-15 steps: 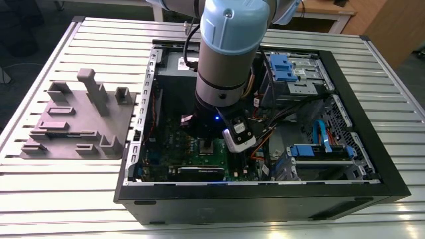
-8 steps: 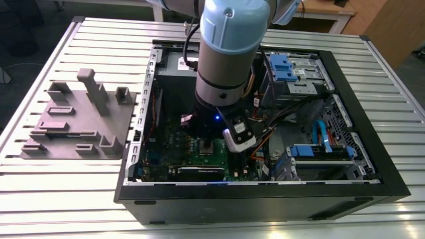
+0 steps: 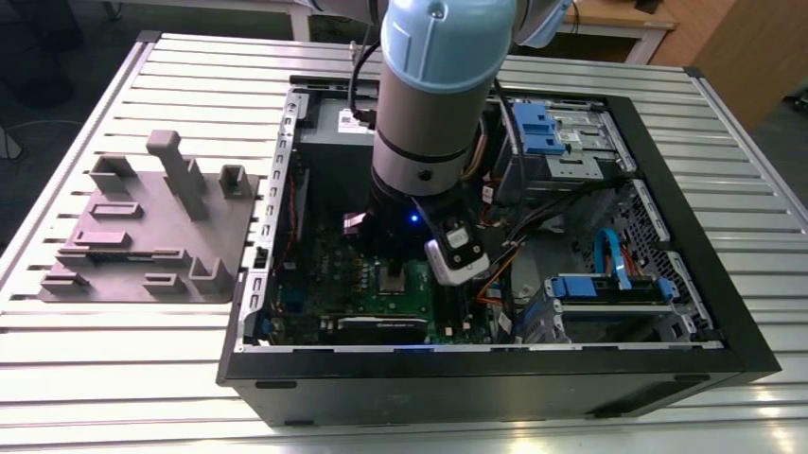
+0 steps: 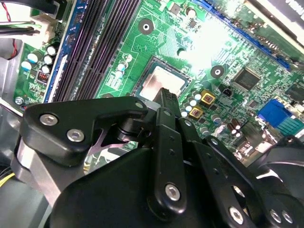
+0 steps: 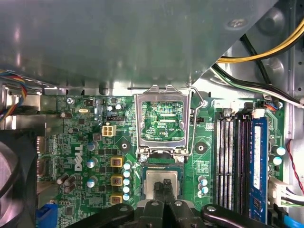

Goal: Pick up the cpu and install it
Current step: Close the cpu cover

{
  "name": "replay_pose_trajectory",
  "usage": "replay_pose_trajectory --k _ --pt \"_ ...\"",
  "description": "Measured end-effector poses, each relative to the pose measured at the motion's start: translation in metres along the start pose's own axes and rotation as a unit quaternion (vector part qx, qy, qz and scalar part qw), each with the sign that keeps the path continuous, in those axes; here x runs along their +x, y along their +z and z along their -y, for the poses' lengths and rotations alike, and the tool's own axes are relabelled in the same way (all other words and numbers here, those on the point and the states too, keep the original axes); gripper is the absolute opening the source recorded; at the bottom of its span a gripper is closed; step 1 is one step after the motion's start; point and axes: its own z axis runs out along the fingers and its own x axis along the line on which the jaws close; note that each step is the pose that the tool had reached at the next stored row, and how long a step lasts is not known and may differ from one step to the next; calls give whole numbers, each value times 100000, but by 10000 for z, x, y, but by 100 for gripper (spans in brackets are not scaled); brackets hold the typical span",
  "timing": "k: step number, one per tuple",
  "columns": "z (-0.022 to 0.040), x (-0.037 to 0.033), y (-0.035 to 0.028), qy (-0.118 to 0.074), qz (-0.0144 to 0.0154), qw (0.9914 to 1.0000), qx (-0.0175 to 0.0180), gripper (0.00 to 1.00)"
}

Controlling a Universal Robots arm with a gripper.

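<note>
The cpu lies flat in the motherboard's socket, its silvery top plate facing up; it also shows as a small pale square in the exterior view and as a shiny plate in the second wrist view. My gripper hangs just over the cpu's near edge, its two black fingers pressed together with nothing between them; whether they touch the cpu I cannot tell. The same gripper tip sits over the plate's edge in the second wrist view. The shiny socket frame stands tipped up beyond the cpu.
The arm reaches down into an open black computer case. Memory slots run beside the socket, and cables and blue drive bays crowd the case. A grey moulded tray sits on the slatted table at the exterior view's left.
</note>
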Motion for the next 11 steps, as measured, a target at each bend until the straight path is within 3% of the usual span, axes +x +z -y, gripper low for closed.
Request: replay_pose_trajectory --k 11 --pt "-1 1 -34 -2 3 100000 -1 10"
